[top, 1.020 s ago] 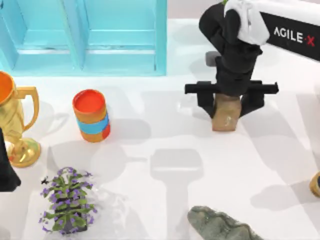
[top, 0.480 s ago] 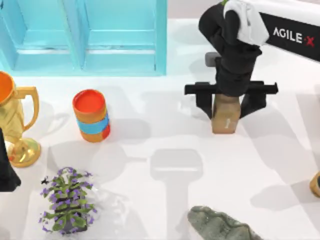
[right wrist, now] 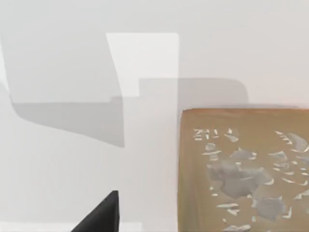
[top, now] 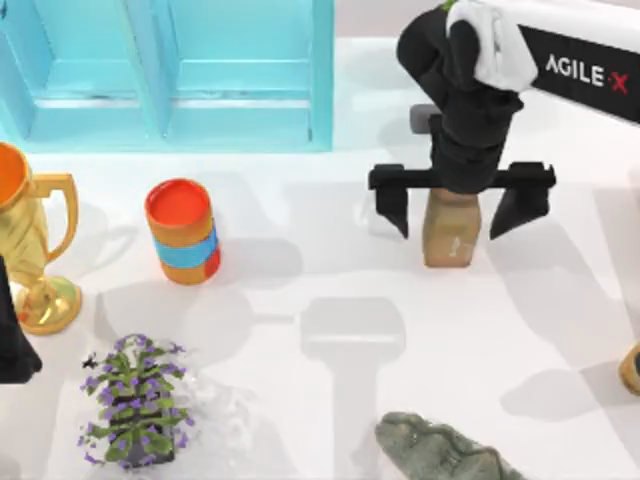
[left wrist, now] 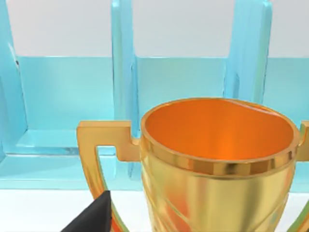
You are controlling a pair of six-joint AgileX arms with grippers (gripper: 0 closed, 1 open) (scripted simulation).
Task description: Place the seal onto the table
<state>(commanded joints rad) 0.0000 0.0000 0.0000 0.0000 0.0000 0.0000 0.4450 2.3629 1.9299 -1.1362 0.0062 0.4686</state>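
The broad, glossy white table (top: 300, 300) fills most of the top view, with the light-blue shelf unit (top: 170, 70) across the upper left of the frame. Right of centre in the upper half hangs the right gripper (top: 461, 213), its 2 black fingers (top: 392, 210) spread wide and released, each standing clear of the block between them. That block is the seal (top: 451, 230), a small tan-brown upright rectangular piece that looks like wood or cardboard; it stands on the table directly under the wrist, and the right wrist view shows pale flecked marks on its flat face (right wrist: 244, 169).

It looks stiff, light and not fragile, with flat matte sides that should not slip. The best hold would be across 2 opposite side faces, about mid-height, since a tall narrow block may tip if nudged near the top.

The left gripper (top: 12, 345) rests at the left edge of the frame beside the gold trophy cup (top: 30, 240); I cannot tell how it is set.
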